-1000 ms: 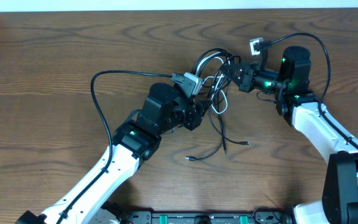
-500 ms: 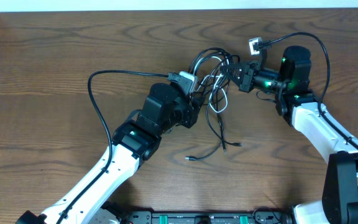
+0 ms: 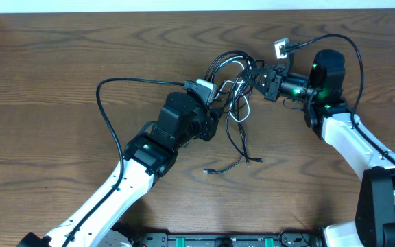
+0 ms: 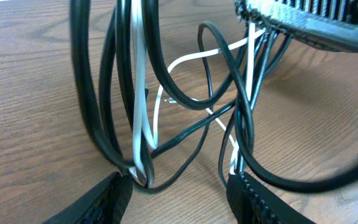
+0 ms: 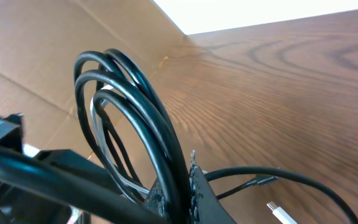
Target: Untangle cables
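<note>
Since a second ago my left gripper (image 3: 213,111) has barely moved, and the loose plug ends (image 3: 258,160) trailing on the table (image 3: 46,75) have shifted only a little.

Overhead: the cables (image 3: 233,86) hang bunched between both grippers, mid-table, with the right gripper (image 3: 258,77) at the bunch's right side. Bare wood lies open to the left and toward me; the far edge is nearer.

Left wrist: my jaws stand spread, and black and white strands (image 4: 138,93) drop between the fingers (image 4: 104,202), some touching the inner faces. Whether they are clamped, I cannot tell.

Right wrist: the jaws are pressed together on black loops (image 5: 135,106) arching up out of the pinch.
</note>
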You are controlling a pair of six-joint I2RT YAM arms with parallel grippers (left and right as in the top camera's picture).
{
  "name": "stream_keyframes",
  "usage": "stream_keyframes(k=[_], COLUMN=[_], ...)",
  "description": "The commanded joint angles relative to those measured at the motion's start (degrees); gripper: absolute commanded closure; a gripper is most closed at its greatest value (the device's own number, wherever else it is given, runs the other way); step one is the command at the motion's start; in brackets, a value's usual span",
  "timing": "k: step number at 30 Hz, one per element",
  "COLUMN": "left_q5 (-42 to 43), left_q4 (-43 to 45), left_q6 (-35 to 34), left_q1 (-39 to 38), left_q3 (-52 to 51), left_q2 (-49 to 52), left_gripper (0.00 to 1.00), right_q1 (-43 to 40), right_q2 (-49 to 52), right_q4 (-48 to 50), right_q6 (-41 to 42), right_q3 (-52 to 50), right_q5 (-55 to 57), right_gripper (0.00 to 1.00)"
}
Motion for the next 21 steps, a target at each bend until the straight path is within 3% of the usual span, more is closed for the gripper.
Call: stream_keyframes(k=[1,12,19,21], left_q5=[-0.8,-5.3,-5.3,-5.3], left_q4=[-0.2,-0.1,-0.2,-0.1], left_q6=[0.4,0.4,0.4,0.4], left_q1=[-0.1,-0.1,-0.1,0.0], left_q3=[0.3,0.3,0.3,0.3], left_q2=[-0.1,-0.1,-0.1,-0.1], left_gripper=[0.46,0.47,0.68,0.88], right_q1=[0.1,0.1,0.1,0.1], right_q2=[-0.5,-0.5,-0.5,-0.5], right_q4=[2.3,4.7,5.1,5.1], right_q6=[1.3,1.2,1.0,0.8], right_q3=[0.3,0.3,0.3,0.3], right_q5=[-6.2,-13.0,-13.2,-13.3], right_gripper=[0.99,0.99,0.99,0.99])
